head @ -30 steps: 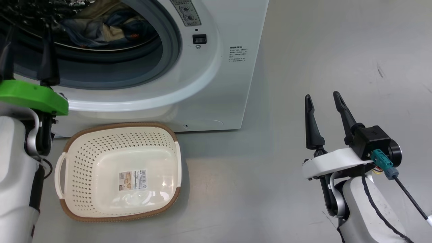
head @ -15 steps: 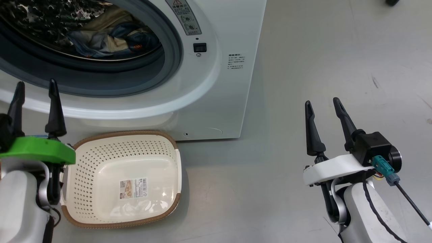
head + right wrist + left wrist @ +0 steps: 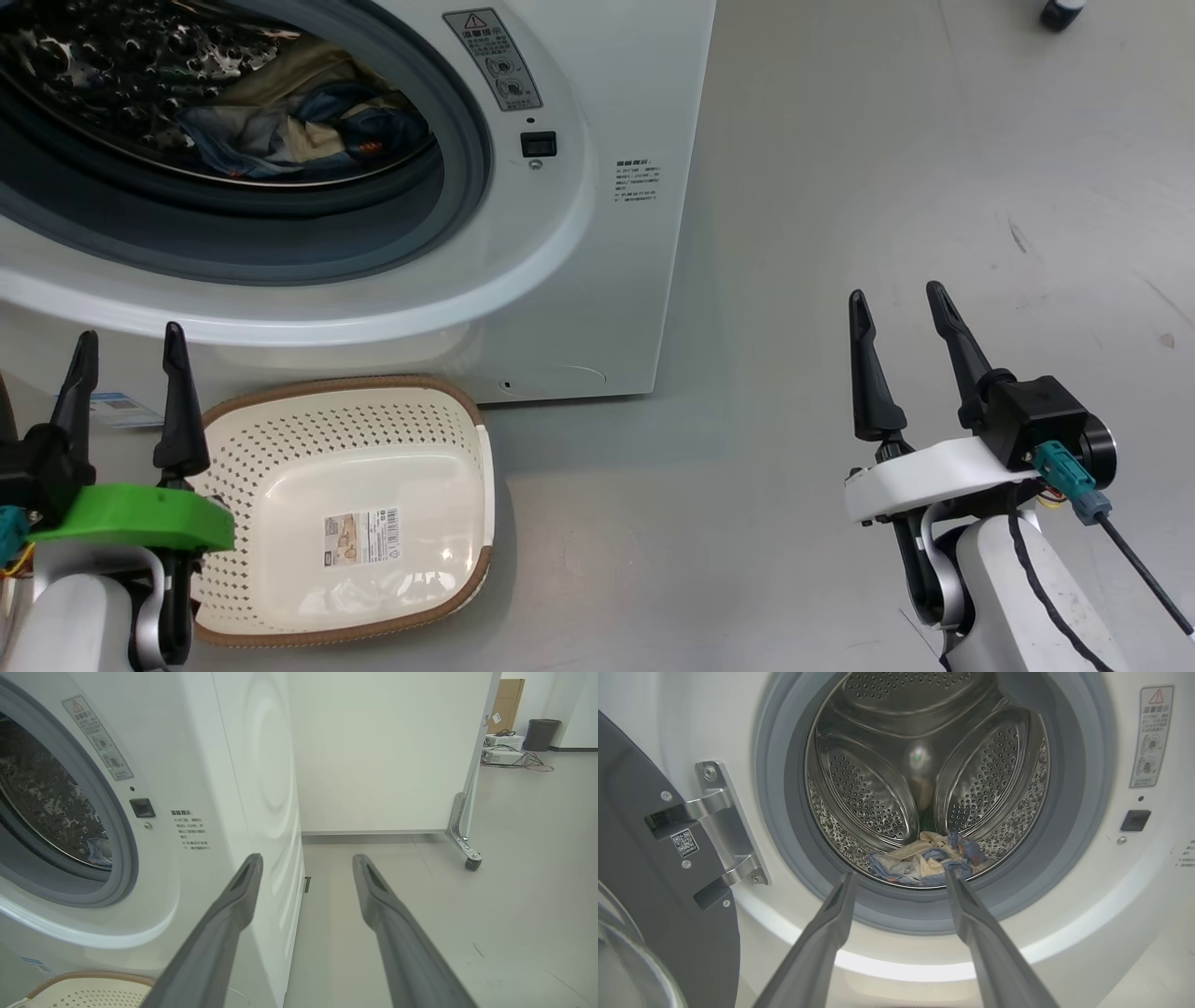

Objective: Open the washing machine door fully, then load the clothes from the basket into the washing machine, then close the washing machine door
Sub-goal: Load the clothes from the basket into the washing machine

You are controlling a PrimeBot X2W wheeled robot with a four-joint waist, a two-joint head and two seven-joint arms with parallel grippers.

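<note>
Since the earlier frame the left gripper [image 3: 129,334] had drawn down and out from the mouth of the washing machine [image 3: 597,243]. It hung before the machine's lower front, fingers spread apart, holding nothing. The washing machine door [image 3: 640,858] stood swung open on its hinge at the machine's left. The basket [image 3: 280,448] sat on the floor just before the machine's foot. The clothes [image 3: 924,861] lay heaped low in the machine's drum. The right gripper [image 3: 894,291] hung off the machine's right corner, fingers apart and empty.
</note>
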